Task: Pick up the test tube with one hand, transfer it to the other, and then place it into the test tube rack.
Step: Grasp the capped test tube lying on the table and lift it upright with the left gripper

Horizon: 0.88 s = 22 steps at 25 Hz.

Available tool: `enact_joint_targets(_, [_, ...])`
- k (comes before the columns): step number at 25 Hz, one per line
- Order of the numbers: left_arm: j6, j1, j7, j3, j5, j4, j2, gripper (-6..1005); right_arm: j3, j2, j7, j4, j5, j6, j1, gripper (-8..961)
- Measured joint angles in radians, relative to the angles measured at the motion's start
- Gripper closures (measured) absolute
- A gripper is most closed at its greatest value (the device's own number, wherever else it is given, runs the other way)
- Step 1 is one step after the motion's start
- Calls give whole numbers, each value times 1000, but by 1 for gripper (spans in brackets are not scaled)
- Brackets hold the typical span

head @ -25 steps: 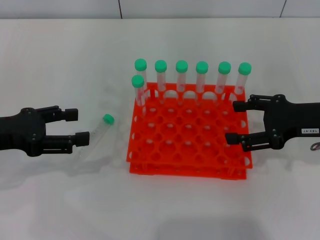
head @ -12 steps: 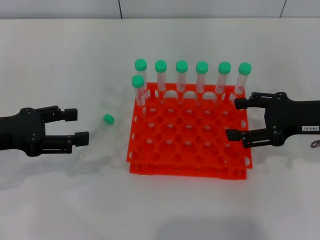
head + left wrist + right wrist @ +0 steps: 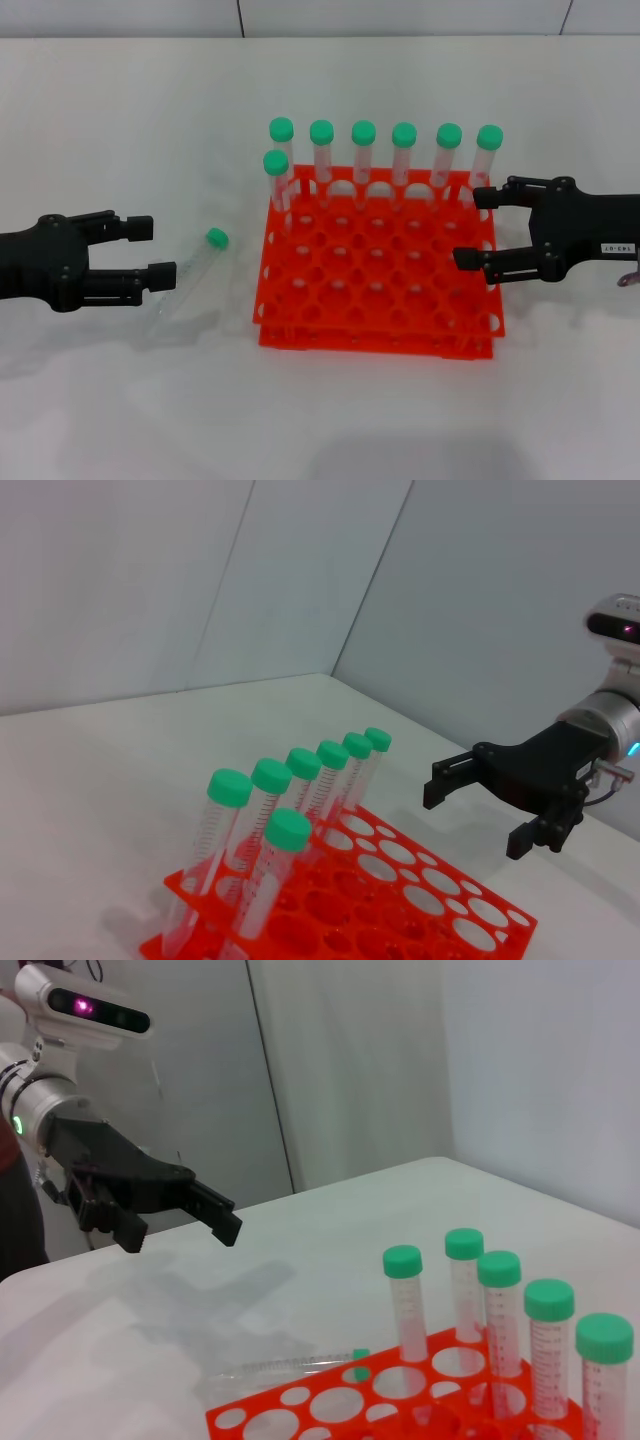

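On the far left of the white counter [image 3: 120, 400], the left claw [image 3: 150, 250] hovers well above the surface with its two black fingers spread apart, grasping nothing. Just beside its fingertips, towards the rack, the test tube [image 3: 190, 278] lies flat on the counter, slanted, its green cap [image 3: 216, 238] pointing away from the robot and towards the rack; no fingertip touches the clear barrel. Nothing lies between the claw and the tube.

Next comes the orange-red test tube rack [image 3: 375, 290], standing in the middle of the counter, close to the tube's cap but apart from it. Seven other green-capped tubes stand upright in it: six in a row [image 3: 385, 150] along the far edge, and one more [image 3: 277, 185] just in front of that row at the rack's left corner. The remaining holes are unfilled.

On the right, the right claw [image 3: 475, 228], bearing a small white label [image 3: 618, 247], hangs over the rack's right edge with its fingers parted and nothing held. It sits close to the rightmost standing tube [image 3: 486, 155].
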Motion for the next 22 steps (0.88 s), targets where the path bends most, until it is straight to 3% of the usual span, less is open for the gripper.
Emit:
enact_joint_targets(9, [0,-9,-26,5,15,8,13,109,-1,1,0,0,1,1,0,78])
enact_joint_targets(15, [0,-37,-162,6,135,63,46,110,0,3,1,0,7,0,-1,79])
enact_joint_targets(22, [34,-157,-334,9,373,86,100,110,-21,5,3,0,32,-1,0,79])
